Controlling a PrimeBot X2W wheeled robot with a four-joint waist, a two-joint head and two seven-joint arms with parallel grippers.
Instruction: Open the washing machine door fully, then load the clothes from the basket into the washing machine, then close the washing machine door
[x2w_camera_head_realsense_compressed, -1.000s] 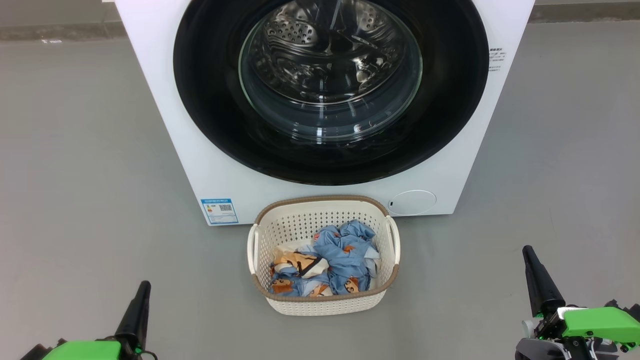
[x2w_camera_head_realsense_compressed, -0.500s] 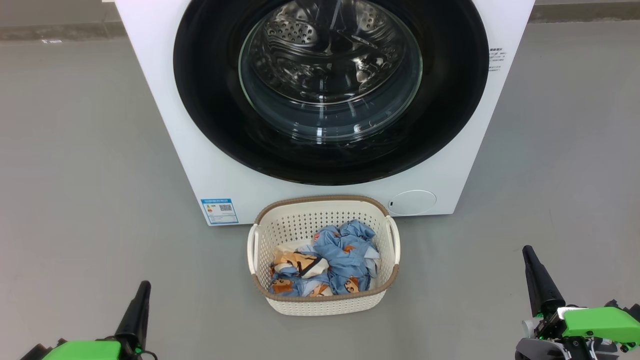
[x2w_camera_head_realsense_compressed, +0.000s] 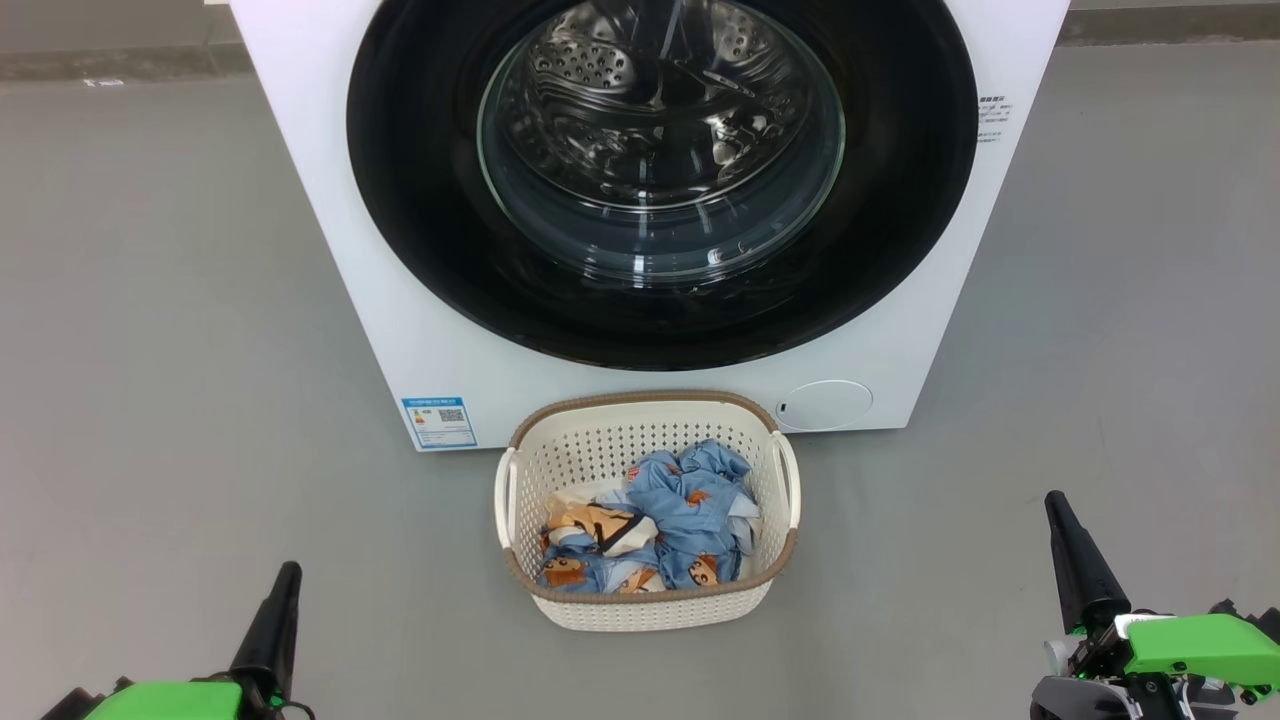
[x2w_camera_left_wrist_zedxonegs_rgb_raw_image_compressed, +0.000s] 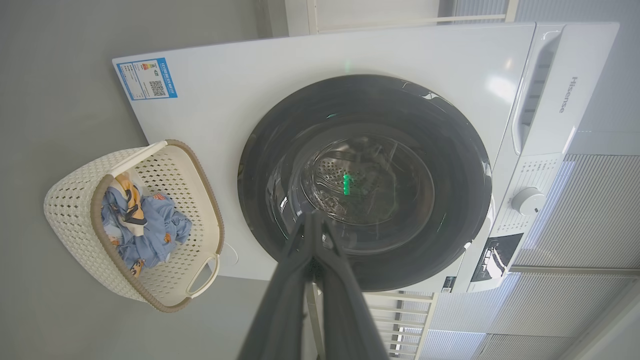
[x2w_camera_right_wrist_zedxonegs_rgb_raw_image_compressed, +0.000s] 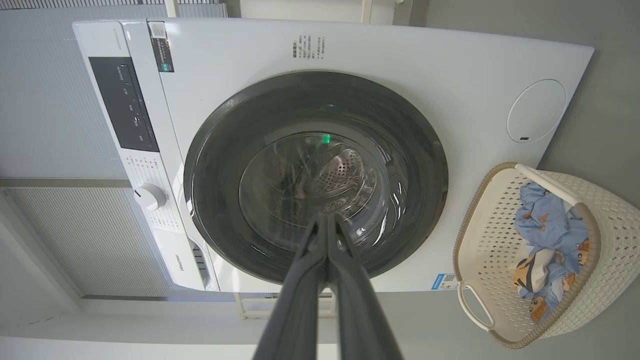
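Observation:
The white washing machine (x2w_camera_head_realsense_compressed: 360, 250) stands ahead on the floor. Its round black-rimmed door (x2w_camera_head_realsense_compressed: 420, 210) lies flat against the front, with the steel drum visible through the glass. The cream basket (x2w_camera_head_realsense_compressed: 580, 450) sits on the floor just in front of the machine, and the light blue printed clothes (x2w_camera_head_realsense_compressed: 690, 510) lie piled inside it. My left gripper (x2w_camera_head_realsense_compressed: 288, 572) is shut at the lower left, well back from the basket. At the lower right my right gripper (x2w_camera_head_realsense_compressed: 1053, 500) is shut too. Both wrist views face the door (x2w_camera_left_wrist_zedxonegs_rgb_raw_image_compressed: 450, 150) (x2w_camera_right_wrist_zedxonegs_rgb_raw_image_compressed: 220, 130) from a distance, with each arm's fingers pressed together, holding nothing.
Grey floor (x2w_camera_head_realsense_compressed: 150, 350) spreads to both sides of the machine. A blue label (x2w_camera_head_realsense_compressed: 438, 422) sits at the machine's lower left and a round service flap (x2w_camera_head_realsense_compressed: 825, 405) at its lower right. A control panel with a knob (x2w_camera_right_wrist_zedxonegs_rgb_raw_image_compressed: 148, 196) is at the machine's top.

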